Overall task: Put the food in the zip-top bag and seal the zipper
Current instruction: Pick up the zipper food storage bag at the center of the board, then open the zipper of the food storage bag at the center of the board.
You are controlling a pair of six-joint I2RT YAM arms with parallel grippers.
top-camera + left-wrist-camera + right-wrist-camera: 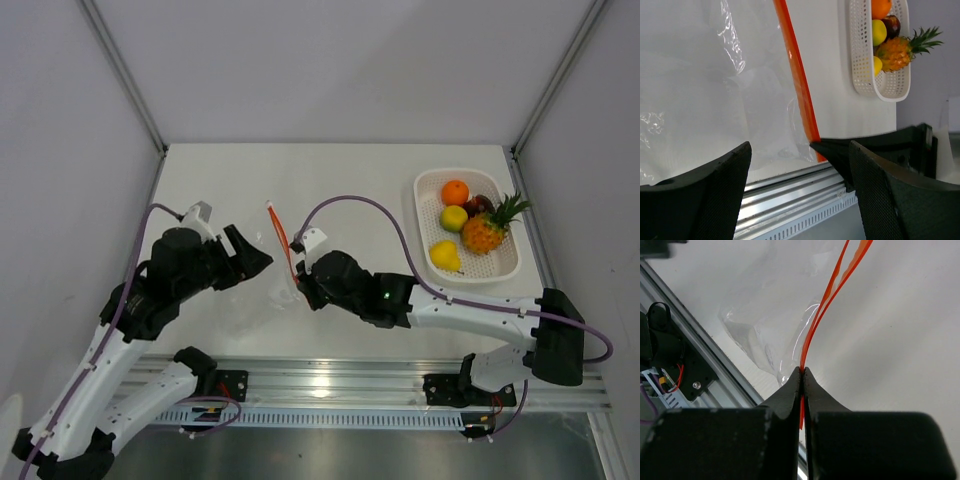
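Note:
The clear zip-top bag [262,250] hangs crinkled from my right gripper. Its red-orange zipper [279,226] runs away from me along the right edge. My right gripper [299,281] is shut on the zipper's near end; in the right wrist view the strip [826,315] comes out from between the pressed fingertips [802,371] in two layers. My left gripper [256,258] stands open just left of the bag [715,90], nothing between its fingers [800,150]. The food sits in a white basket: orange [455,191], yellow-green fruit [454,217], pear [445,255], pineapple [484,233], dark red fruit [481,203].
The white perforated basket [506,268] stands at the back right, near the right wall. An aluminium rail [330,385] runs along the table's near edge, close behind both grippers. White walls enclose the table on three sides.

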